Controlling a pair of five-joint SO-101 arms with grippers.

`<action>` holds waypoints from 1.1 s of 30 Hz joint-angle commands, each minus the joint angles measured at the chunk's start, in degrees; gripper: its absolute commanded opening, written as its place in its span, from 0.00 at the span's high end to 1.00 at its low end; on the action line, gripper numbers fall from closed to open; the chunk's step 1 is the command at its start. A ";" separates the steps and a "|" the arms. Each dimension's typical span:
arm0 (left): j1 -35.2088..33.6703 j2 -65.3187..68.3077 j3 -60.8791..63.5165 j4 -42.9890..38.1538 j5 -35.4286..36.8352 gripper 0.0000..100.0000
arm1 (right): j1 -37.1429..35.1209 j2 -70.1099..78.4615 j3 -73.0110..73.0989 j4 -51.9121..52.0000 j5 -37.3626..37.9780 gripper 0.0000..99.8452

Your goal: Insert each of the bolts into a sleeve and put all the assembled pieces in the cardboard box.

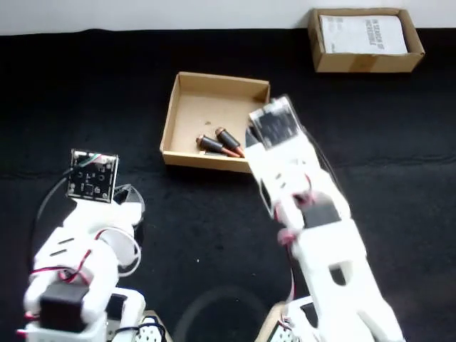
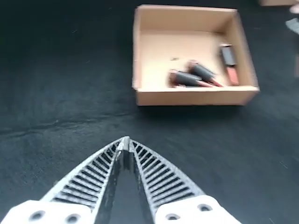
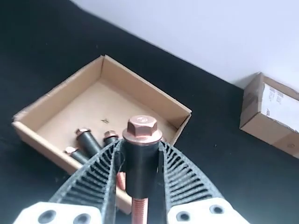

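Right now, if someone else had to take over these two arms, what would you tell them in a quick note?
Left gripper: jaws shut, empty, above the table, short of the cardboard box.
Right gripper: jaws shut on a bolt-in-sleeve piece, held at the box's edge.
Done: four assembled pieces lie in the box.
Left: let the held piece go into the box.

Cardboard box (image 1: pixel 169 117) open-topped, walls all round
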 commanded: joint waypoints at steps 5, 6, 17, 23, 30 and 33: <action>-9.36 -16.31 28.97 -19.96 -0.26 0.99 | -1.63 25.80 -22.73 -1.45 10.73 0.99; -10.24 -15.43 30.29 -20.92 -0.26 0.99 | -1.89 28.53 -24.48 -1.45 12.48 0.99; -14.02 -15.52 34.95 -15.38 -0.26 0.99 | -4.00 48.04 -37.85 6.46 14.15 0.99; -14.02 -15.60 34.95 -15.21 -0.26 0.99 | -2.77 55.69 -42.68 6.55 10.81 0.95; -14.02 -15.60 34.95 -15.21 -0.26 0.99 | -0.48 59.38 -45.85 6.64 10.73 0.75; -13.93 -15.52 34.95 -15.21 -0.35 0.99 | 0.31 56.75 -46.20 6.64 10.64 0.75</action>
